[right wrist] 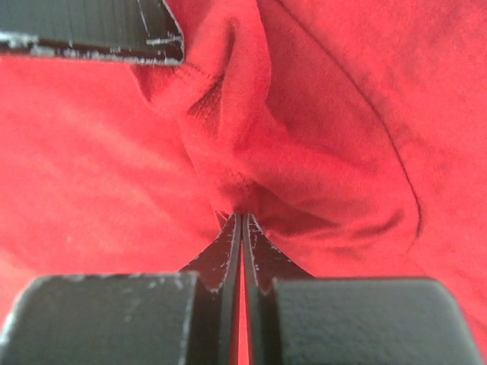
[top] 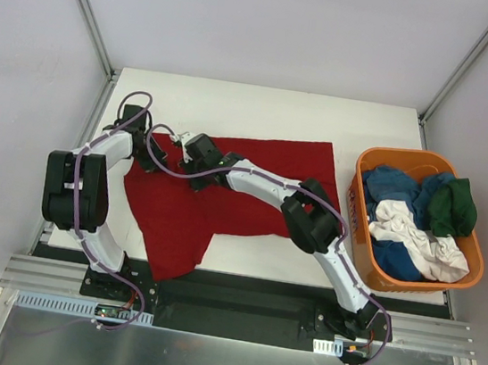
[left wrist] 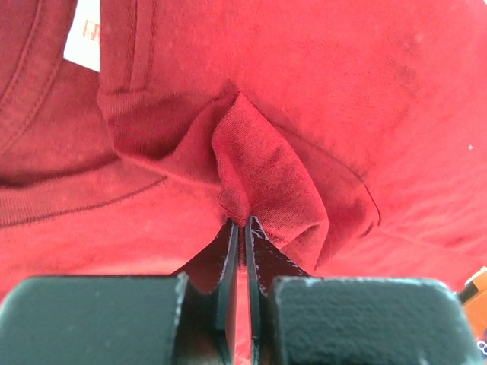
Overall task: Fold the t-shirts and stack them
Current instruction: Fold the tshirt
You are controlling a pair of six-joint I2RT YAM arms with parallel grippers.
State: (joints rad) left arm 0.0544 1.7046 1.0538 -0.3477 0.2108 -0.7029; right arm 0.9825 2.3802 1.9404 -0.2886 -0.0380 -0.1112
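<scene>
Between each arm's fingers [left wrist: 227, 262] [right wrist: 227, 258], red t-shirt [top: 176, 219]

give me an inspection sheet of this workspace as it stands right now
surface: white table, partly covered by cloth
job's things: dark red t-shirt spread unfolded on the table, one corner reaching the near edge; blue shirt, white shirt and dark green shirt bundled in the orange basket at the right
clutter: nothing seen
grippers: left gripper and right gripper each shut on a pinched fold of the dark red t-shirt
cables: purple cables run along both arms; no snag visible
surroundings: white walls; metal rail under the arm bases
</scene>
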